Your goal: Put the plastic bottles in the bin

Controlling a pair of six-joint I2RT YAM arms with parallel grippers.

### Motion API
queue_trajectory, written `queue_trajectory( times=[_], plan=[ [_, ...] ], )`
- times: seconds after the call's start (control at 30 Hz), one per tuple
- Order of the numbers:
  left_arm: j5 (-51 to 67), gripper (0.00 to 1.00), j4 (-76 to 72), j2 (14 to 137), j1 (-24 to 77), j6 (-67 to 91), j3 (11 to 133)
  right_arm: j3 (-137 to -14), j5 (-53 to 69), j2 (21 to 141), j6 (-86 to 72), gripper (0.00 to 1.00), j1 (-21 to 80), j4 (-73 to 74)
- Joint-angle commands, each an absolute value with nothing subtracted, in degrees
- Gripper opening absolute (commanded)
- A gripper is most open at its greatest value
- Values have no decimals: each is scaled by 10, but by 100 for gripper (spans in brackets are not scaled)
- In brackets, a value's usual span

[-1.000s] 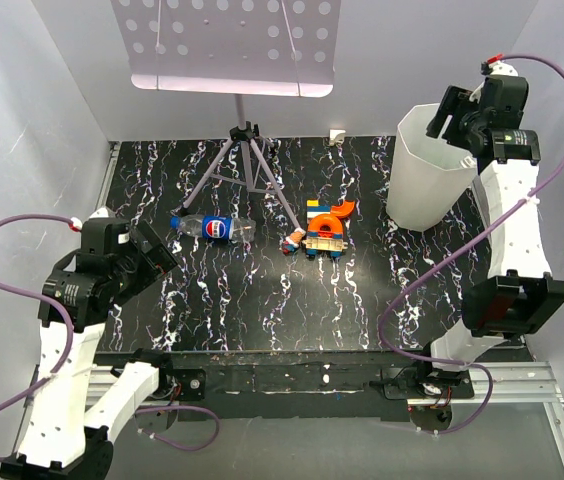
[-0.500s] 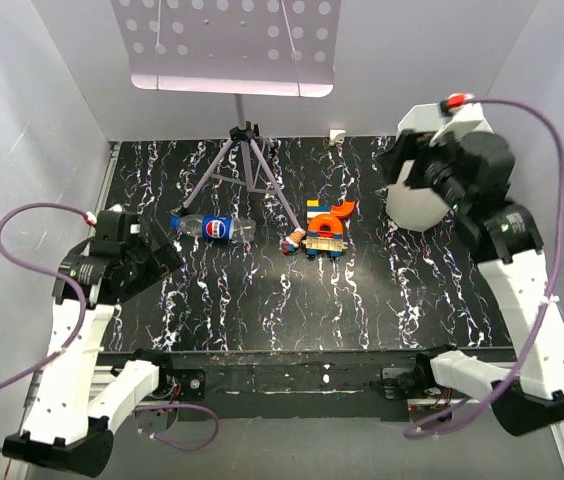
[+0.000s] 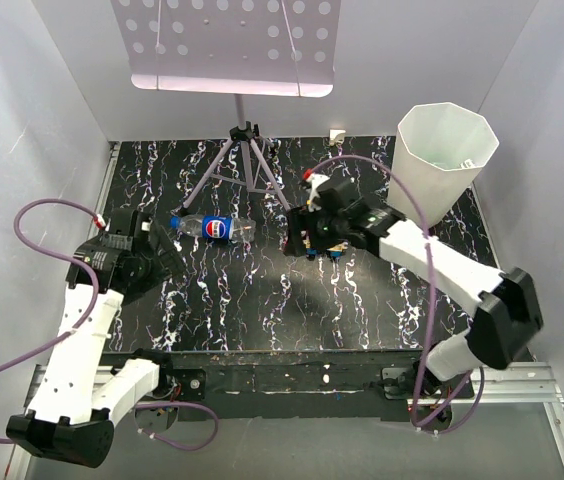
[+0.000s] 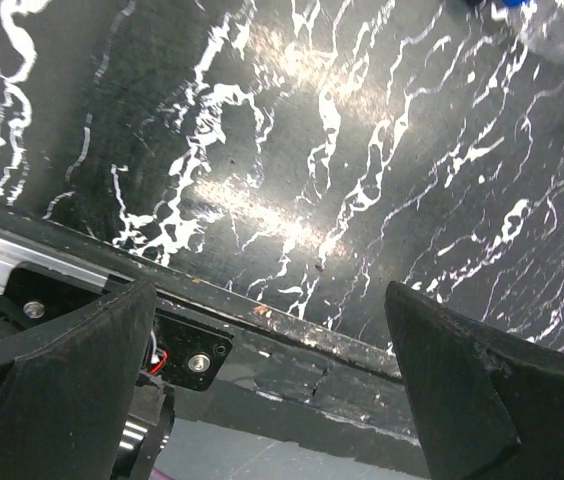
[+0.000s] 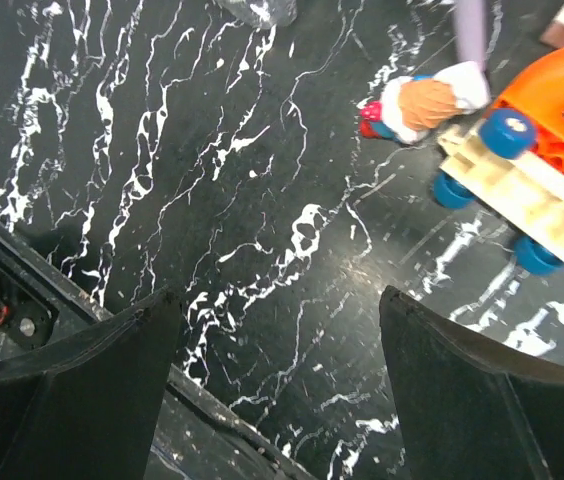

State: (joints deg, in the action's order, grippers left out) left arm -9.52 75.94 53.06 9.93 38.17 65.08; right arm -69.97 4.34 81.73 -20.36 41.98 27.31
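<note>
While the Pepsi-labelled bottle [image 3: 212,228] lies on its side on the black marbled worktop [image 3: 262,300], left of the toy blocks [image 5: 522,175], the right jaws hover spread and empty over the blocks' left edge, clear of the bottle. The left jaws, also spread and empty, sit beyond the bottle, farther left of the blocks. The white bin [image 3: 427,185] stands right of the blocks.

The top camera looks steeply down from high at the near side over the whole black, white-veined tabletop [image 3: 252,300]. Both wrist cameras face it closely: the right shares the orange-and-cream, blue-wheeled toy block cart [image 5: 502,182] with the top view; the left looks well left of it.
</note>
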Motion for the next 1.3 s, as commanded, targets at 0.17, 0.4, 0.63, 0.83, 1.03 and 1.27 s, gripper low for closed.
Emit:
queue_trajectory(
  times=[0.17,0.4,0.63,0.83,1.03,1.27],
  plan=[
    [-214,99,829,538,100,392,775,-879,-48,1005,-108,88,524,243],
    [-174,99,824,506,100,439,738,-961,-69,1109,99,88,532,226],
    [-163,99,821,502,100,439,727,-1086,-94,1226,222,89,532,267],
    [-171,99,826,505,100,437,734,-1172,-71,1294,268,89,528,291],
    [-176,99,833,507,100,432,739,-1222,-39,1336,256,89,519,303],
    [-182,99,844,502,99,425,741,-1248,-19,1372,244,88,519,308]
  ],
)
